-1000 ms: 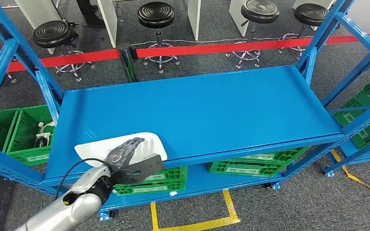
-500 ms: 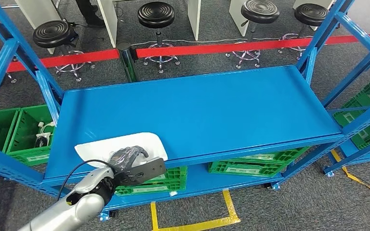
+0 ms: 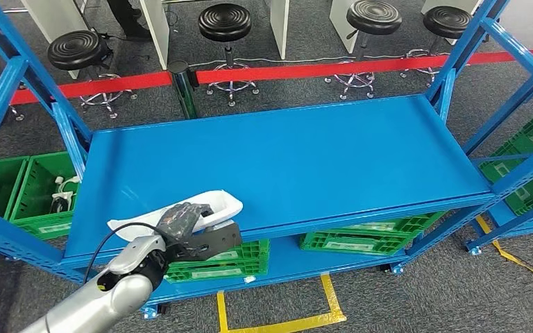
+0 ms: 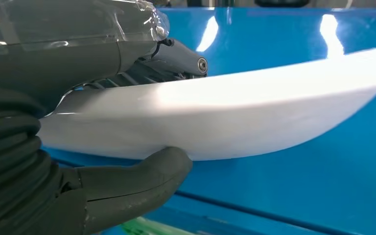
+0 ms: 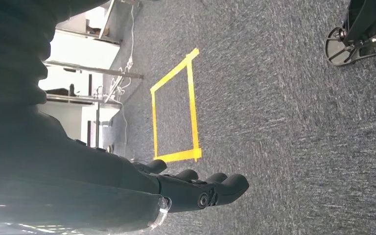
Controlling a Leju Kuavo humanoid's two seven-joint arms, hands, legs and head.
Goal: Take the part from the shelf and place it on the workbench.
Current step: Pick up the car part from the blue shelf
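The white curved part [image 3: 221, 203] lies at the front left of the blue shelf [image 3: 284, 152]. My left hand [image 3: 184, 227] grips its near edge, dark fingers on top and the thumb underneath. The part is tilted, its right end raised off the shelf surface. In the left wrist view the part [image 4: 254, 107] is clamped between the fingers above and the thumb [image 4: 127, 181] below. My right hand [image 5: 191, 188] hangs over the grey carpet, fingers loosely extended and holding nothing.
Blue uprights [image 3: 3, 104] frame the shelf on both sides. Green crates [image 3: 361, 239] sit on the lower level and at the left [image 3: 38, 187]. A red barrier tape [image 3: 305, 68] and black stools [image 3: 225, 21] stand behind. Yellow tape [image 3: 277, 322] marks the floor.
The left hand has closed on the white part and tipped it up, so the part's right end has lifted off the shelf and looks narrower. The camera has not moved.
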